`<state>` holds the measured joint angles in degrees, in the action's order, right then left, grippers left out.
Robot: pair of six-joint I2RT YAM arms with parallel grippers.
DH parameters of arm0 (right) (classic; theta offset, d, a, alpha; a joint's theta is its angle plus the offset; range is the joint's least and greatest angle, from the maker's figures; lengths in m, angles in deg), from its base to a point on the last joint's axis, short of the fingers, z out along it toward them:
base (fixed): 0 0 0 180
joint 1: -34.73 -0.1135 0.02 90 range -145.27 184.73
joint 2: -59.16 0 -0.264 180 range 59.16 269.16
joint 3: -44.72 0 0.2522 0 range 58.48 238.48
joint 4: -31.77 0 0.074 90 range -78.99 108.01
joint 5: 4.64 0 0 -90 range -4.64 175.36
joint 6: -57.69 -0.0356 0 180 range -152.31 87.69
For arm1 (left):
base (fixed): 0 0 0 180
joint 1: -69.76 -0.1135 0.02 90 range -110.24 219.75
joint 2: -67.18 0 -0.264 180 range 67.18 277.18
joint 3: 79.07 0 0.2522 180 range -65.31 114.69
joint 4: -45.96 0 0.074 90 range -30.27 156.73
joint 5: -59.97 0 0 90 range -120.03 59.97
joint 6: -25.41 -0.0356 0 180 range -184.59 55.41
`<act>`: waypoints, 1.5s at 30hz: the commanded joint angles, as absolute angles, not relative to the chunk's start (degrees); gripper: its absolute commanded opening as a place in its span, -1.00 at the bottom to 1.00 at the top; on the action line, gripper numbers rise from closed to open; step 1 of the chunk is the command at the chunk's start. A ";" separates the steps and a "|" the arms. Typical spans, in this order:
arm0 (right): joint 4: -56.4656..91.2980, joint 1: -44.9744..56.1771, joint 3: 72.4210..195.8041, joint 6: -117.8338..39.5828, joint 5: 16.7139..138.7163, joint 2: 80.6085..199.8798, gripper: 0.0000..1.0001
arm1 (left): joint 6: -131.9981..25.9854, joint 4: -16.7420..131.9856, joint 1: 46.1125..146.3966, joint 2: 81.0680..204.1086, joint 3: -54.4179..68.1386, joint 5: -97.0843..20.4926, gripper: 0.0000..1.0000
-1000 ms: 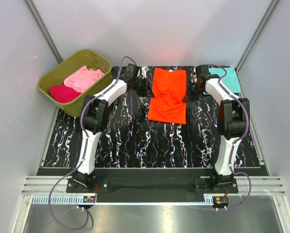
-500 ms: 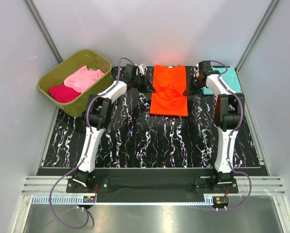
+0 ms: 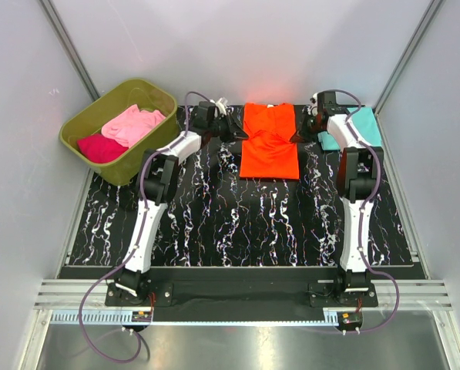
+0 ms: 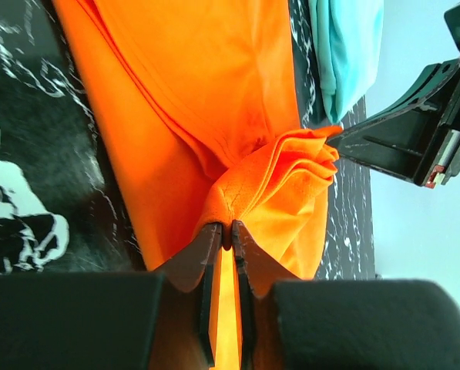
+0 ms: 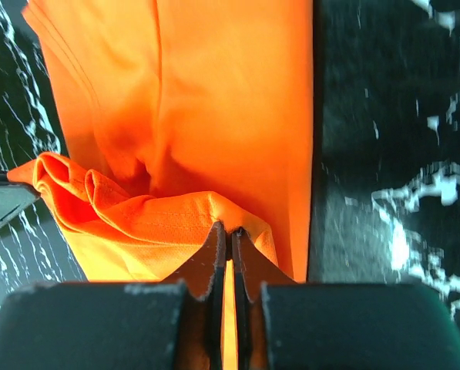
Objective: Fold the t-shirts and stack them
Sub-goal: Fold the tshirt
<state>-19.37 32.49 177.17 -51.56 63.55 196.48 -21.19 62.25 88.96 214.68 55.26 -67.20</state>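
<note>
The marbled black table [image 3: 214, 231] carries an olive tub [image 3: 85, 119] at far left holding the pink t-shirt [image 3: 133, 123] and magenta t-shirt [image 3: 100, 148]. The orange t-shirt [image 3: 270, 154] lies far-centre, its long axis running away from the bases, with the teal t-shirt [image 3: 362, 123] on its right. The left gripper [image 3: 236, 129] and right gripper [image 3: 300, 132] flank it level, each clamped on its bunched edge, so the 2 arms are equally near.

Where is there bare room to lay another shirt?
The wide stretch of table between left arm and right arm, below the orange t-shirt, is bare. The far edge is crowded: left claw and right claw pinch it, with tub and teal t-shirt alongside.
</note>
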 commanded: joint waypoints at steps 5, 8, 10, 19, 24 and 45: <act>-17.58 33.15 183.63 -51.21 61.98 199.61 -0.83 | -21.34 58.67 87.86 218.00 61.16 -64.57 -0.65; -17.76 33.58 184.60 -51.03 62.24 200.23 -0.76 | -20.73 56.66 87.69 218.71 61.87 -65.98 -0.24; -18.02 33.76 185.13 -51.03 62.86 200.14 -0.50 | -20.20 52.27 87.60 217.57 59.50 -67.90 -0.21; -19.61 34.46 177.76 -51.30 61.54 190.14 0.10 | -30.48 58.93 86.63 203.44 46.51 -65.36 0.11; -19.34 34.46 166.25 -49.80 59.17 184.15 0.16 | -33.56 59.64 86.89 197.18 35.53 -66.77 0.11; -13.19 36.22 149.19 -44.44 54.15 181.25 0.07 | -36.55 61.12 91.29 199.54 27.94 -67.30 -0.03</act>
<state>-15.37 35.94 150.57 -45.79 55.66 181.75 -35.02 61.59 91.54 198.36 26.79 -66.81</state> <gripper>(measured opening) 0.535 0.492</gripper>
